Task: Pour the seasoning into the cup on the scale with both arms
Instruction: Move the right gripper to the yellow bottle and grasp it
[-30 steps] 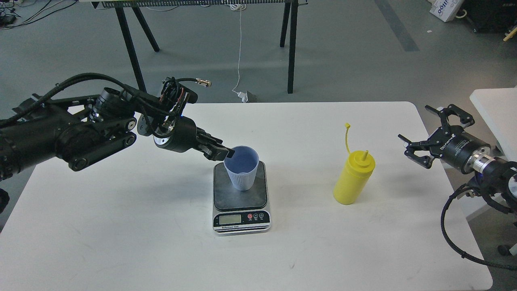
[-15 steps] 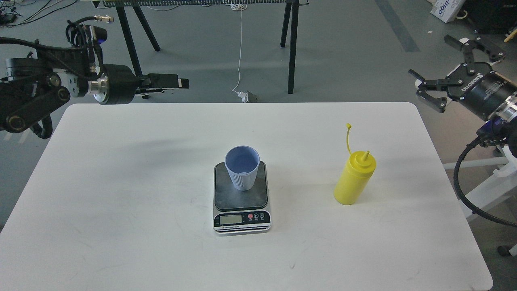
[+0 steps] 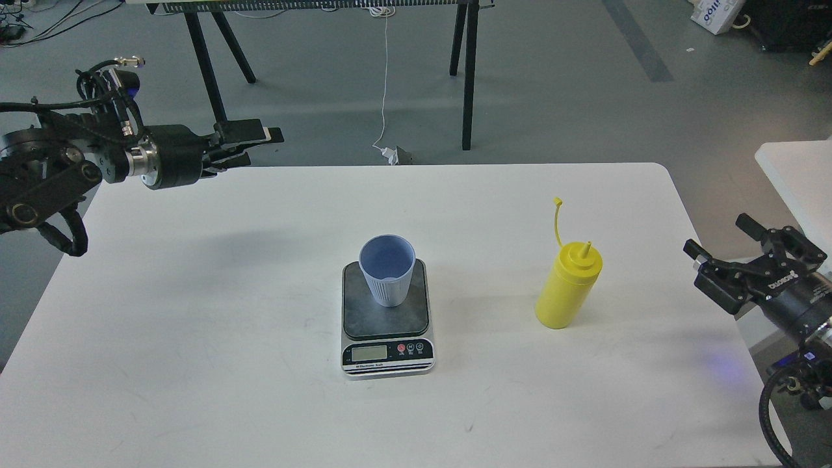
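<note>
The light-blue cup (image 3: 387, 270) stands upright on the dark plate of the silver scale (image 3: 356, 320) at mid-table. The yellow seasoning bottle (image 3: 567, 287) stands upright to the right of the scale, its cap strap sticking up. My left gripper (image 3: 259, 148) is open and empty, above the table's far left corner and well away from the cup. My right gripper (image 3: 719, 238) is open and empty at the table's right edge, to the right of the bottle and apart from it.
The white table (image 3: 227, 364) carries only the scale, cup and bottle. Black trestle legs (image 3: 469, 75) and a hanging white cable (image 3: 385, 84) stand behind the table. A second white table (image 3: 796, 172) is at the right.
My left gripper let go of the cup's rim and drew back to the far left. My right gripper rose, then came back down to about its earlier height at the table's right edge. Cup and bottle stayed put.
</note>
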